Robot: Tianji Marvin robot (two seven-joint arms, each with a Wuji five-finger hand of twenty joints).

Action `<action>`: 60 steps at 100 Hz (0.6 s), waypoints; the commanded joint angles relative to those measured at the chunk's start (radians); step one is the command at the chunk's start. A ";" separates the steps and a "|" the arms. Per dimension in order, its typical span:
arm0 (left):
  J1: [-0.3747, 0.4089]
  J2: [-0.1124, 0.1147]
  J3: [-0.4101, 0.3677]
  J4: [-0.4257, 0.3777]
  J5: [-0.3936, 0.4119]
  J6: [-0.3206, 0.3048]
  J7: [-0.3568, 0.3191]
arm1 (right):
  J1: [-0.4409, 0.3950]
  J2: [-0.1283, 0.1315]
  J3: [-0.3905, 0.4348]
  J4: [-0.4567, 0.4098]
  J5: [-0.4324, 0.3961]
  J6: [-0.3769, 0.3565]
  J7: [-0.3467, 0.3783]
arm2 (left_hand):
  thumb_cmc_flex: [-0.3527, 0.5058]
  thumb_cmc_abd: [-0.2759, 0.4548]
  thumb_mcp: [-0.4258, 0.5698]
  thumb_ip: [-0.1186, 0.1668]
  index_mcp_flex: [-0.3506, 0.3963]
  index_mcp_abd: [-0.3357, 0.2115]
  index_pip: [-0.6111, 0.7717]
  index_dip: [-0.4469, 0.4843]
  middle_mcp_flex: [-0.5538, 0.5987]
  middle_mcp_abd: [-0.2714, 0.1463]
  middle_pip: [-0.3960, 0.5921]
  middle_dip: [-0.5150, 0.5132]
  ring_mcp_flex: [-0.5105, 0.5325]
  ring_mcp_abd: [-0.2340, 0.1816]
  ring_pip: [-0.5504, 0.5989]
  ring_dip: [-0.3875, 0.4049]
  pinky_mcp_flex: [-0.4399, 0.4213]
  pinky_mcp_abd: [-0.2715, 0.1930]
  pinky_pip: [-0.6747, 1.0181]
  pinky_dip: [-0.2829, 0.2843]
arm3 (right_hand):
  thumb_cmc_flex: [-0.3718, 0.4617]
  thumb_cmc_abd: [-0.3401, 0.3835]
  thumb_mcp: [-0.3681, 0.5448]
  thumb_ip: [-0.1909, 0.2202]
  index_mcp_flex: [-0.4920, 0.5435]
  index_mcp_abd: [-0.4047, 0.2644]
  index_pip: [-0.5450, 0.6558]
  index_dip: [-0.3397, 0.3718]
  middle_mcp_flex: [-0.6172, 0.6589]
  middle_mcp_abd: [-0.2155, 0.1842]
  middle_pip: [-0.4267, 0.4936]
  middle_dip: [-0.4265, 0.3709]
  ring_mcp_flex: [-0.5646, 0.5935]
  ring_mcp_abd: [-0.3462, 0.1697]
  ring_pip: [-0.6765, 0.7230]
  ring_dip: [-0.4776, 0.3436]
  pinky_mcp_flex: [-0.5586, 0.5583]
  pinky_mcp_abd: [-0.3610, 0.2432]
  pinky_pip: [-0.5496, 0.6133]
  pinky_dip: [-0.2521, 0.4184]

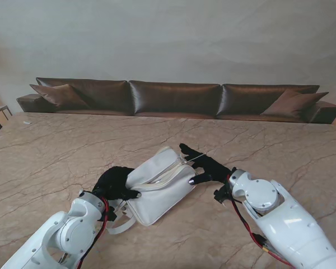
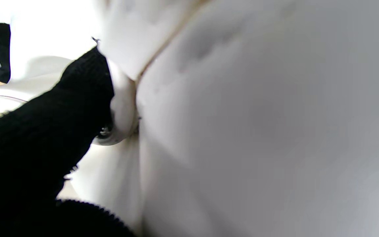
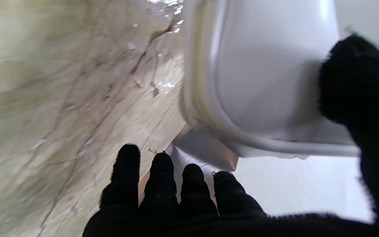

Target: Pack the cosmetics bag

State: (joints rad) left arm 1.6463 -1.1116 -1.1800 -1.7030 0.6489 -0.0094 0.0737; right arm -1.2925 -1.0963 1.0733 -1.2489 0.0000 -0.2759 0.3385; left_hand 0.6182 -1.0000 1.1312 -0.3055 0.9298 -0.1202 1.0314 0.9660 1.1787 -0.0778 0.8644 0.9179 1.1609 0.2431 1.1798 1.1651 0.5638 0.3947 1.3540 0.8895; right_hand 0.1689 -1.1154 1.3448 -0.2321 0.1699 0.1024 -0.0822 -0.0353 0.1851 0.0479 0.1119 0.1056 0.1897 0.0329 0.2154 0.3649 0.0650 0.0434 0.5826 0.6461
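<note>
Both black-gloved hands, left hand and right hand, touch white cosmetics bag.

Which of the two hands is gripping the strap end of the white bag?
The left hand, at the cosmetics bag end nearer to me, where the strap loops out; the right hand touches the opposite end.

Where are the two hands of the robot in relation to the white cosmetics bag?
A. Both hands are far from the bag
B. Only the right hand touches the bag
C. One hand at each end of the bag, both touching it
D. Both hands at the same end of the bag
C: the left hand grips the left end of the white cosmetics bag, and the right hand touches its right end.
</note>
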 commanded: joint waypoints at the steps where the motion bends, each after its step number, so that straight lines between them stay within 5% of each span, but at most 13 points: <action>1: -0.002 0.000 -0.004 -0.009 -0.005 -0.010 -0.010 | 0.025 -0.015 -0.012 0.000 0.028 -0.008 0.020 | 0.522 0.110 0.318 0.145 0.143 -0.215 0.202 0.062 0.048 -0.171 0.077 0.026 0.065 -0.007 0.023 -0.005 -0.010 0.017 0.005 0.022 | -0.039 -0.046 0.022 -0.029 0.006 -0.031 -0.012 -0.012 -0.023 -0.017 -0.028 -0.013 0.000 -0.047 -0.022 -0.017 0.027 0.012 0.015 0.016; 17: -0.012 0.006 -0.009 -0.001 -0.019 -0.048 -0.042 | 0.082 -0.022 -0.062 0.051 0.122 -0.038 0.088 | 0.525 0.116 0.308 0.142 0.143 -0.216 0.201 0.063 0.046 -0.170 0.077 0.028 0.058 -0.006 0.019 0.000 -0.020 0.015 -0.003 0.027 | -0.023 -0.062 0.021 -0.028 0.006 -0.037 -0.005 -0.006 -0.013 -0.027 -0.002 0.000 0.093 -0.041 -0.003 -0.008 0.081 0.061 0.086 0.059; 35: -0.026 0.005 -0.002 0.008 -0.021 -0.042 -0.040 | 0.133 -0.022 -0.119 0.097 0.162 -0.049 0.156 | 0.526 0.118 0.306 0.142 0.143 -0.214 0.202 0.065 0.045 -0.170 0.077 0.030 0.055 -0.004 0.016 0.003 -0.023 0.015 -0.008 0.031 | -0.001 -0.070 0.018 -0.026 0.001 -0.005 0.045 0.046 0.002 -0.060 0.314 0.138 0.170 -0.023 0.108 0.120 0.121 0.060 0.207 0.150; 48: -0.036 0.001 0.006 0.015 -0.023 -0.026 -0.029 | 0.157 -0.022 -0.155 0.126 0.162 -0.060 0.177 | 0.527 0.123 0.301 0.141 0.138 -0.217 0.201 0.067 0.041 -0.174 0.075 0.031 0.052 -0.007 0.012 0.004 -0.026 0.014 -0.010 0.035 | 0.016 -0.079 0.019 -0.024 -0.009 0.010 0.060 0.182 -0.003 -0.103 0.617 0.274 0.190 -0.006 0.216 0.217 0.119 0.054 0.241 0.152; 54: -0.042 -0.001 0.011 0.019 -0.030 -0.015 -0.023 | 0.164 -0.023 -0.167 0.137 0.168 -0.063 0.185 | 0.528 0.126 0.297 0.140 0.137 -0.213 0.201 0.068 0.039 -0.171 0.074 0.032 0.049 -0.004 0.011 0.005 -0.030 0.013 -0.012 0.037 | 0.047 -0.086 0.015 -0.021 -0.024 -0.008 0.079 0.431 0.046 -0.127 0.692 0.363 0.204 -0.004 0.284 0.285 0.117 0.055 0.259 0.142; 60: -0.048 -0.003 0.017 0.024 -0.029 -0.006 -0.016 | 0.169 -0.024 -0.180 0.146 0.160 -0.073 0.179 | 0.528 0.128 0.295 0.139 0.135 -0.214 0.201 0.068 0.038 -0.172 0.074 0.032 0.048 -0.004 0.010 0.005 -0.031 0.012 -0.012 0.038 | 0.077 -0.081 0.003 -0.016 0.044 -0.052 0.187 0.515 0.154 -0.153 0.746 0.432 0.221 -0.001 0.358 0.343 0.117 0.060 0.270 0.140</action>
State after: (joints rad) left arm 1.6100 -1.1001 -1.1678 -1.6687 0.6282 -0.0213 0.0475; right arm -1.1195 -1.1067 0.9113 -1.0966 0.1686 -0.3344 0.5101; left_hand 0.6281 -1.0113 1.1311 -0.3093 0.9396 -0.1198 1.0314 0.9690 1.1787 -0.0772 0.8667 0.9184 1.1609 0.2452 1.1770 1.1699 0.5483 0.3951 1.3395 0.9058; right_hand 0.2180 -1.1621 1.3449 -0.2321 0.1537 0.1190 0.0214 0.4086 0.2232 -0.0268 0.7634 0.4766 0.3448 0.0338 0.4839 0.6595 0.1705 0.1672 0.8234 0.7951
